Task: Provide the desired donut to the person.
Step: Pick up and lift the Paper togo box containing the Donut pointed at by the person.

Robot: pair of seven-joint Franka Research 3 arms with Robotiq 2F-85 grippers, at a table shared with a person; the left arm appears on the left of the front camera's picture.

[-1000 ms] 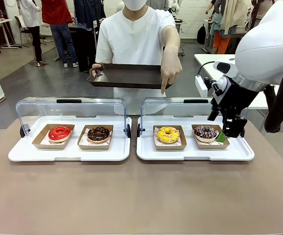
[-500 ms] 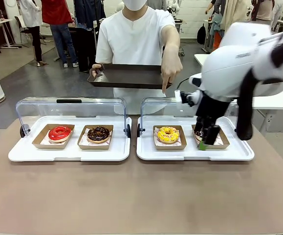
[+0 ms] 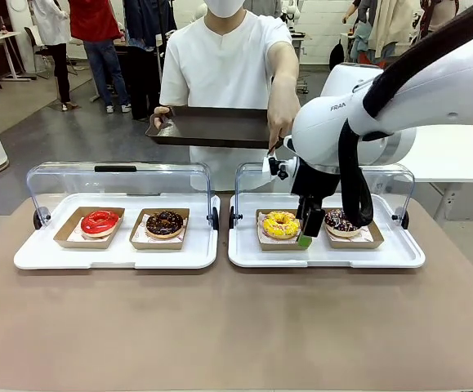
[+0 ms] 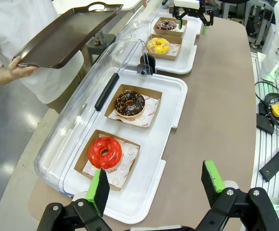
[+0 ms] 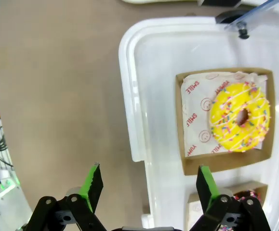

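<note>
The person (image 3: 224, 57) holds a dark tray (image 3: 207, 126) in one hand, while the other hand (image 3: 281, 122) points down above the yellow sprinkled donut (image 3: 280, 224) (image 5: 240, 117) (image 4: 158, 44). This donut lies in a cardboard box on the right white tray (image 3: 326, 257). My right gripper (image 3: 308, 233) (image 5: 149, 182) hangs open just above that tray. It is between the yellow donut and the chocolate sprinkled donut (image 3: 342, 220), holding nothing. My left gripper (image 4: 156, 180) stands open near the left tray's end, empty.
The left white tray (image 3: 113, 255) holds a red glazed donut (image 3: 100, 221) (image 4: 105, 152) and a chocolate donut (image 3: 165, 222) (image 4: 129, 102). Clear hinged lids (image 3: 118, 180) stand open behind both trays. Bare brown table (image 3: 220, 327) lies in front. Bystanders stand far behind.
My right arm has swung left, from over the chocolate sprinkled donut to beside the yellow donut's box. The person's pointing hand and tray have stayed put.
</note>
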